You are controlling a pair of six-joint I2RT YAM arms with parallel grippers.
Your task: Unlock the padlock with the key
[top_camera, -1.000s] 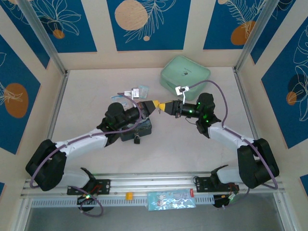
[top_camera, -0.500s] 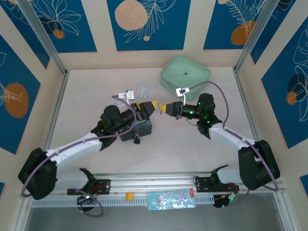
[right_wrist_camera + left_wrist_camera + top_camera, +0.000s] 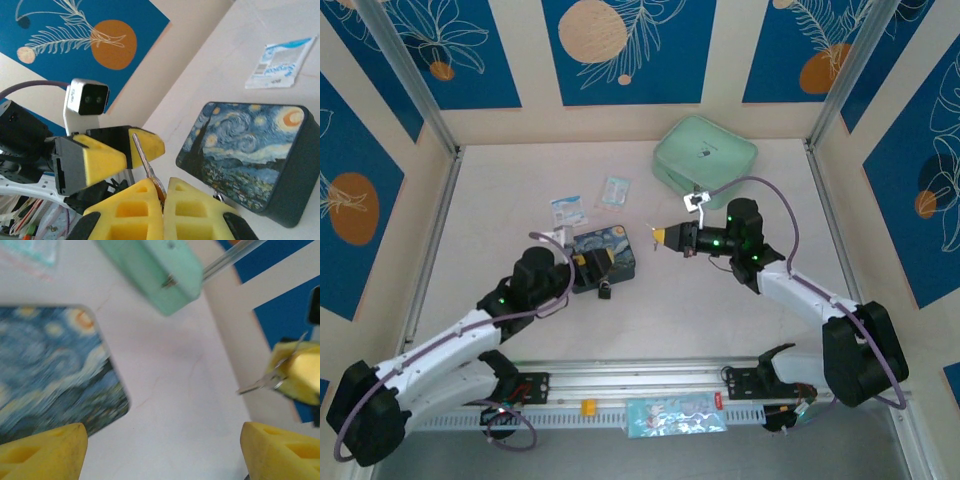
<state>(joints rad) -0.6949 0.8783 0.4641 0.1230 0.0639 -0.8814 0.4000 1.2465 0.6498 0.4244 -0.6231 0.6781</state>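
Observation:
The silvery key (image 3: pixel 144 152) sticks out from my right gripper (image 3: pixel 165 182), which is shut on its reddish head. From above, that gripper (image 3: pixel 661 236) hovers right of the dark blue swirl-painted tin box (image 3: pixel 604 254), key tip pointing left. The key (image 3: pixel 260 385) also shows at the right edge of the left wrist view. The small dark padlock (image 3: pixel 605 291) lies on the table against the box's near side. My left gripper (image 3: pixel 583 262) sits over the box's left end; its jaws (image 3: pixel 162 440) stand wide open and hold nothing.
A mint-green case (image 3: pixel 704 153) sits at the back of the table, right of centre. Two small blue-and-white packets (image 3: pixel 566 209) (image 3: pixel 615 190) lie behind the tin box. Walls close in the table on three sides.
My left arm has drawn back toward the near left, away from the right gripper it was meeting. The right gripper keeps the key and has shifted slightly nearer.

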